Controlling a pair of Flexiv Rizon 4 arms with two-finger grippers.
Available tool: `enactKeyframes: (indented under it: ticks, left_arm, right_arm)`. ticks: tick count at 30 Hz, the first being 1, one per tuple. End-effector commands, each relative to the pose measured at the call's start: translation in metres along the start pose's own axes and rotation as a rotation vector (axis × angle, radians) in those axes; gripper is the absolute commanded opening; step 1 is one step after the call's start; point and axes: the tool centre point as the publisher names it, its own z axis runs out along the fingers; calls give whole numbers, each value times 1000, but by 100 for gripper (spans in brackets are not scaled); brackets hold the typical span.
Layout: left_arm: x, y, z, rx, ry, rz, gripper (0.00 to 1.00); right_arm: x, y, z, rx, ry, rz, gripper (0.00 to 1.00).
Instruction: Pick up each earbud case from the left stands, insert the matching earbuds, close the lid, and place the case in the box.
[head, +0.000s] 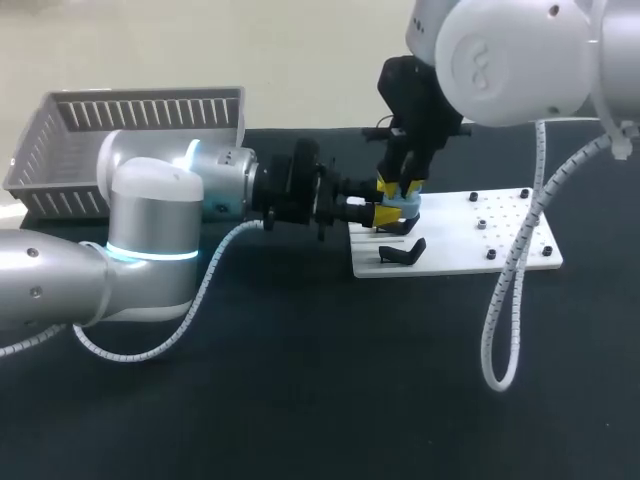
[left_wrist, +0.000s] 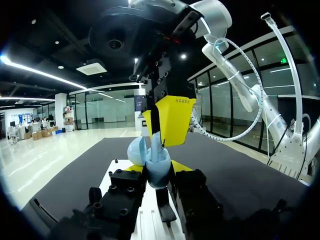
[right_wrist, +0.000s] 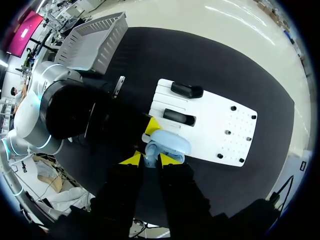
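Earbud case (left_wrist: 159, 169) glossy pale-blue plastic; table (head: 300, 400) matt black, possibly cloth.

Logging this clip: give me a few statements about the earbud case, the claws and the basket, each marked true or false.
1. The left claw grips the light blue earbud case. True.
2. The case's lid is shut. False: it stands open.
3. The right claw is directly above the case. True.
4. The grey basket sits on the white board. False: it stands apart from the board, at the table's far left.
5. A black piece lies on the white board. True.
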Motion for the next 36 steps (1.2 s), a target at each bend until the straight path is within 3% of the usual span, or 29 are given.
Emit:
enactKeyframes:
  ticks: [1,8,10,12,30,36]
  left_arm:
    - [0,-2,0,-5,-4,4,0]
    - [0,-2,0,-5,-4,4,0]
    - [0,-2,0,-5,-4,4,0]
    - [0,-2,0,-5,-4,4,0]
    - [0,-2,0,-5,-4,4,0]
    - [0,-2,0,-5,-4,4,0]
  right_arm:
    - [-5,0,1,0,11,-1,0]
    - [-7,-1,3,4,18,3,0]
    - [-6,-1,2,3,19,5,40]
    - [-5,-1,0,3,17,7,100]
    - [9,-2,-14,5,-20,23,100]
    - [13,-17,-19,10,-49,78,100]
